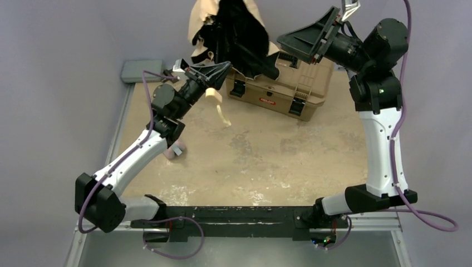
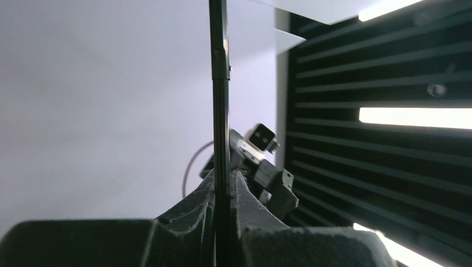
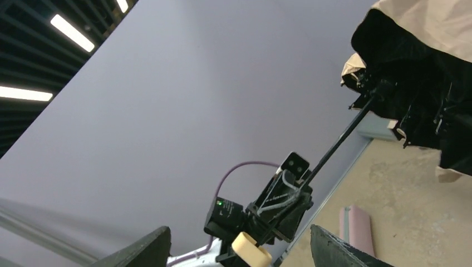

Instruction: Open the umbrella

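The umbrella [image 1: 234, 33] is held up above the back of the table, its beige and black canopy bunched and partly spread. My left gripper [image 1: 221, 69] is shut on its thin black shaft [image 2: 220, 111], just above the cream knob handle [image 1: 213, 93], from which a strap hangs. In the right wrist view the canopy [image 3: 412, 83], the shaft [image 3: 339, 139] and the knob [image 3: 251, 250] show with the left gripper between them. My right gripper [image 1: 309, 36] is wide open and empty, raised to the right of the canopy; its fingers [image 3: 139, 253] frame that view.
A tan toolbox [image 1: 278, 89] stands at the back, under and behind the umbrella. A pink pouch [image 1: 175, 150] lies on the table by the left arm, and also shows in the right wrist view [image 3: 356, 228]. A grey flat box [image 1: 142, 69] sits at the back left corner.
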`<state>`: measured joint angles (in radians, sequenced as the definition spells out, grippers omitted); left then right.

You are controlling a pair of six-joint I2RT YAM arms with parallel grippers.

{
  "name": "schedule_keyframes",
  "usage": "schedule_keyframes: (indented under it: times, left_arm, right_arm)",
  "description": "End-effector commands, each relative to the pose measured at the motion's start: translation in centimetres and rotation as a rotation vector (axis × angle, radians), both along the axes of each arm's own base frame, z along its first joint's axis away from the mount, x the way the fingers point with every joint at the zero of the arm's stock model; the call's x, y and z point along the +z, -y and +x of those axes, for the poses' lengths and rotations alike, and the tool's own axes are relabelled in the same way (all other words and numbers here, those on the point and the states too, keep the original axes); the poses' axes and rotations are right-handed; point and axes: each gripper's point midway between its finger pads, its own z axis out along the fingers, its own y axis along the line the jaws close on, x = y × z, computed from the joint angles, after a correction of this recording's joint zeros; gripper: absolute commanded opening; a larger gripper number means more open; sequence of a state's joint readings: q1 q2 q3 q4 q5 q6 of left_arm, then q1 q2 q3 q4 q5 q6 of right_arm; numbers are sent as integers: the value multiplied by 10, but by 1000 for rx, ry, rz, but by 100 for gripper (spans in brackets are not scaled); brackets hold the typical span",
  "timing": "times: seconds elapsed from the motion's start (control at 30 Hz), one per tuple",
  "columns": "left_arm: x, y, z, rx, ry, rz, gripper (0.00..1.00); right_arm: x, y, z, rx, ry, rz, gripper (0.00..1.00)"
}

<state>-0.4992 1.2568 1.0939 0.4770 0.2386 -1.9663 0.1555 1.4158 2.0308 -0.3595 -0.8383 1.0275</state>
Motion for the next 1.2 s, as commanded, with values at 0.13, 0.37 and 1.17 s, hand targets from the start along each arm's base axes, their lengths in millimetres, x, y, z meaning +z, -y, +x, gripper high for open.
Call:
schedule_keyframes:
  times: [0.13, 0.37, 1.17]
  left_arm:
    - [106, -31, -72, -28, 430, -317, 0]
    - [123, 13, -88, -211, 394, -81, 0]
    - [77, 36, -118, -348, 398, 119, 0]
  right_arm:
    - [-43, -34, 30, 5, -96, -59, 86]
    - [-96, -43, 57, -43, -250, -195, 79]
    - [-47, -70, 33, 9, -109, -26, 78]
